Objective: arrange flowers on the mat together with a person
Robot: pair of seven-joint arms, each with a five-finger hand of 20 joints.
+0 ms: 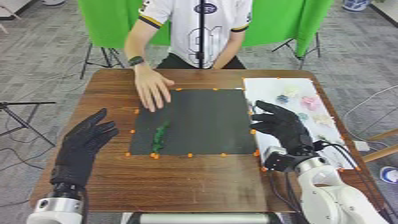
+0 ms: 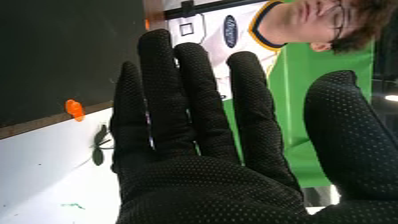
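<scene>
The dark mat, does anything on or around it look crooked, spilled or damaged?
Nothing stands out. The mat lies flat, the green sprig lies near its left edge, and the flowers sit on the white sheet to its right. The orange bits spaced around the mat look deliberate, not spilled.

**Leafy green stem [image 1: 161, 137] on dark mat [image 1: 202, 120], blossoms by right hand [image 1: 282, 125]**

The stem, slender and slightly bent, lies front to back on the flat, dark grey rectangular mat, to the right of the left hand [image 1: 84, 140] and well apart from the right hand. The mat spreads between both hands. Beyond the right hand's fingers lies a small blue flower [image 1: 282, 99]; to their right, a pink flower [image 1: 310, 102]. A pale teal flower [image 1: 303, 116] sits just right of the hand, a cream flower [image 1: 322, 120] farther right. In the right wrist view, a dark green leaf sprig [image 2: 99, 145] lies near that hand.
</scene>
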